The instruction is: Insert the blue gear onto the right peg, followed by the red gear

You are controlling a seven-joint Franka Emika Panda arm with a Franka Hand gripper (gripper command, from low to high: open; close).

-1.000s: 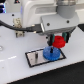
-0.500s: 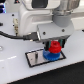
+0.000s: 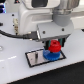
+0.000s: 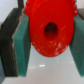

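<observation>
My gripper point(image 3: 54, 45) is shut on the red gear point(image 3: 54, 47) and holds it just above the blue gear point(image 3: 51, 54). The blue gear lies flat on the exterior view's right end of the grey plate point(image 3: 35, 56) with the black border. The right peg is hidden under the gears. In the wrist view the red gear point(image 4: 48, 27) with its dark centre hole fills the space between the teal pads point(image 4: 22, 45). The blue gear does not show there.
The plate's other pin point(image 3: 36, 59) stands faintly on its left part in the exterior view. A black cable point(image 3: 11, 34) runs in from the exterior view's left to the grey gripper body. The plate rests on a white table point(image 3: 15, 70).
The gripper has come down and slightly toward the exterior view's left with the red gear, which now sits closer over the blue gear. The blue gear and plate have not moved.
</observation>
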